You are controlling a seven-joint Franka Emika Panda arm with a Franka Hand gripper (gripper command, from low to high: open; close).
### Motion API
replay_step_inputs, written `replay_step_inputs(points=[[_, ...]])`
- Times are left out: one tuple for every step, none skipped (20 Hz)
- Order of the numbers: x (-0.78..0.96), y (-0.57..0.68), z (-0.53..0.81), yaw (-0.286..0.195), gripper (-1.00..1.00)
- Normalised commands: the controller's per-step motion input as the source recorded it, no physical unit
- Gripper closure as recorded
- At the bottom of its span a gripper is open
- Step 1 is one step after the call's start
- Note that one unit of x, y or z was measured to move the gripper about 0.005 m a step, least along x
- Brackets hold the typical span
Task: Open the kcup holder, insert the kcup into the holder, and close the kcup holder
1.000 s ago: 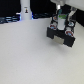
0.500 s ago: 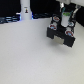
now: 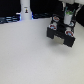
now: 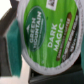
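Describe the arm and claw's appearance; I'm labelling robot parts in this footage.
In the exterior view, the arm is white and rounded. Its claw has a white body with small dark and reddish marks, and dark fingers. No cables can be made out; the picture is blurry.

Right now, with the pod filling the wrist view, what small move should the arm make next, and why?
Probably a short descent toward the black boxy kcup holder. The gripper hangs directly above it in the exterior view, and the wrist view shows the white kcup with its green lid close up, apparently held. Whether the holder is open cannot be told, so go slowly.
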Motion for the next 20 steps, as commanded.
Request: replay_step_inputs(points=[[-0.12, 0.02, -0.18, 0.028, 1.0], [-0.17, 0.02, -0.16, 0.037, 1.0], [-0.2, 0.01, -0.16, 0.039, 1.0], [-0.35, 0.03, -0.16, 0.083, 1.0], [-0.24, -0.01, -0.23, 0.064, 1.0], [-0.25, -0.01, -0.25, 0.056, 1.0], [-0.27, -0.02, -0.21, 0.04, 1.0], [-0.29, -0.02, -0.17, 0.028, 1.0], [-0.27, -0.04, -0.14, 0.013, 1.0], [-0.27, -0.03, -0.16, 0.004, 1.0], [-0.25, -0.03, -0.18, -0.001, 1.0], [-0.21, -0.06, -0.15, -0.002, 1.0], [-0.19, -0.09, -0.12, -0.002, 1.0], [-0.07, -0.08, -0.16, 0.004, 1.0], [-0.03, -0.08, -0.15, -0.005, 1.0], [0.01, -0.04, -0.16, -0.006, 1.0], [0.05, -0.03, -0.14, -0.008, 1.0], [0.09, -0.02, -0.15, -0.011, 1.0], [0.1, -0.02, -0.15, -0.013, 1.0], [0.09, -0.01, -0.15, -0.015, 1.0]])
